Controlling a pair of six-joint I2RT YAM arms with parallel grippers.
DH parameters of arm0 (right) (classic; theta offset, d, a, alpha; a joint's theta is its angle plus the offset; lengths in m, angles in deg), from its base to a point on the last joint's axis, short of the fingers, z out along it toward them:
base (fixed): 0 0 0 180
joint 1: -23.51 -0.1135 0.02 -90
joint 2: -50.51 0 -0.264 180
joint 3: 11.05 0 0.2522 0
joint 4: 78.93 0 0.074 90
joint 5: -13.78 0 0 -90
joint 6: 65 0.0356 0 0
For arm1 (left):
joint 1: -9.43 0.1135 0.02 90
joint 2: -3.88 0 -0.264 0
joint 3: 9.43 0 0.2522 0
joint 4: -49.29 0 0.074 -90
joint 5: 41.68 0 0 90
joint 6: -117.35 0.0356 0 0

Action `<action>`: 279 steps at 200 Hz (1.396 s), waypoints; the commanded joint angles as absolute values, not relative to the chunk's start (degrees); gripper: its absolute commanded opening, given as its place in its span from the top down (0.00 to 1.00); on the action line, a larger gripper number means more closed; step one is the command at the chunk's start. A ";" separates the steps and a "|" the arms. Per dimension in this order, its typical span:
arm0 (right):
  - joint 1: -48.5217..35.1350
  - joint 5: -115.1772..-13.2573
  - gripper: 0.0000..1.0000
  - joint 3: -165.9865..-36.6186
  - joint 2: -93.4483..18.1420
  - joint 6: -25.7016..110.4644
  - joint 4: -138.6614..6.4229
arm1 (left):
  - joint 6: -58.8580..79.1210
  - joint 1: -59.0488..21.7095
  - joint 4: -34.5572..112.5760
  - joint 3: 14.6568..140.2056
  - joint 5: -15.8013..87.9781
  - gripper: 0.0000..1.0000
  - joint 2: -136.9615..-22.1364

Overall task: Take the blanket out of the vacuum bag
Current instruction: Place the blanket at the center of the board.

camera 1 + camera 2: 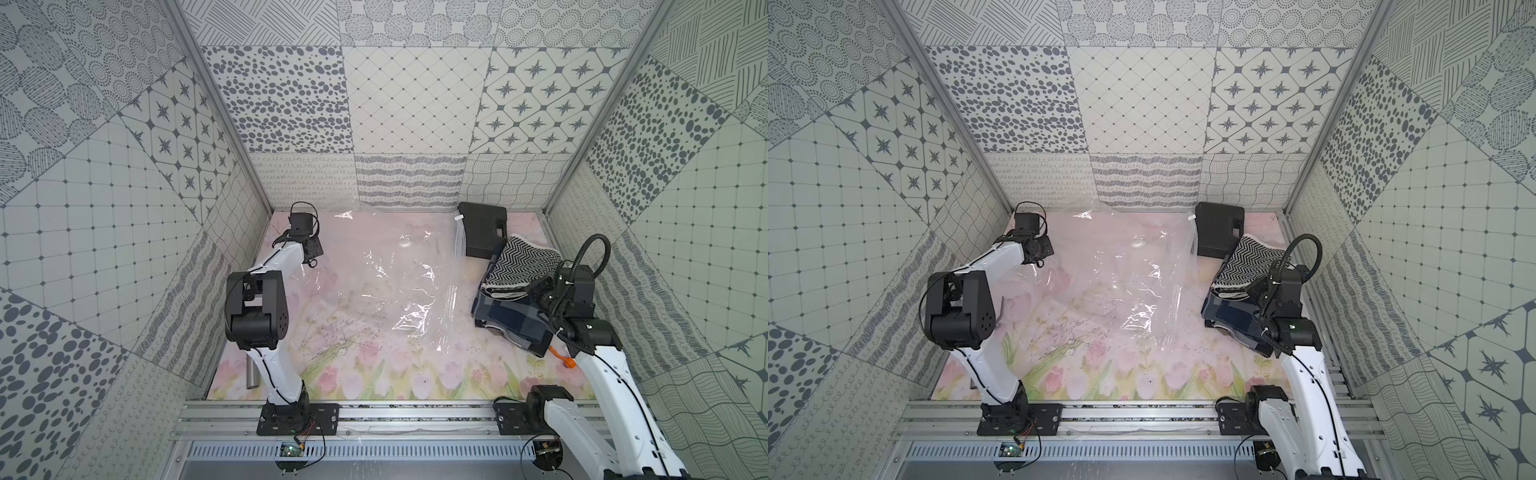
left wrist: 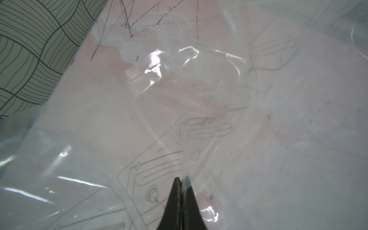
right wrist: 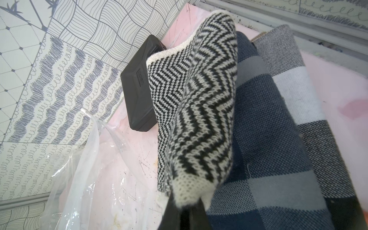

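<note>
L gripper [image 2: 180, 182]: jaws shut narrow, pinching the film of the vacuum bag [image 1: 386, 282]. The bag lies spread over mid table [image 1: 374, 374], zip edge to the right. R gripper [image 3: 186, 205]: jaws closed on a pale corner of the zigzag blanket [image 3: 199, 99]. Blanket is outside the bag at far right, on top of a checked blanket [image 3: 278, 119], just beside the black case [image 1: 484, 228].
</note>
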State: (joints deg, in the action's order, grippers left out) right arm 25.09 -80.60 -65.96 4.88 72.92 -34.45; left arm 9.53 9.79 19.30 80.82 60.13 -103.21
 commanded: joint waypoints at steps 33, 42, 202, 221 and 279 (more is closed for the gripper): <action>25.32 -84.25 1.00 -64.04 10.72 75.34 -28.77 | 8.63 9.91 19.90 80.70 58.16 1.00 -102.43; 25.35 -84.52 1.00 -63.82 11.98 75.36 -27.91 | 8.46 9.93 19.95 80.63 58.12 1.00 -102.38; 25.57 -84.57 1.00 -58.41 19.35 77.09 -22.56 | 8.36 9.54 20.50 79.82 56.97 1.00 -101.88; 25.70 -84.51 1.00 -57.34 19.37 77.40 -23.13 | 8.58 9.53 20.41 79.87 57.19 1.00 -101.61; 26.18 -86.95 1.00 -57.47 20.52 76.92 -21.14 | 8.62 9.50 20.63 79.80 57.46 1.00 -102.19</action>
State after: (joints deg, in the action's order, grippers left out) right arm 25.84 -85.69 -57.46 19.40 76.70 -21.03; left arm 8.92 9.68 19.52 80.05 57.95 -102.46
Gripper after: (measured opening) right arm 0.072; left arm 0.044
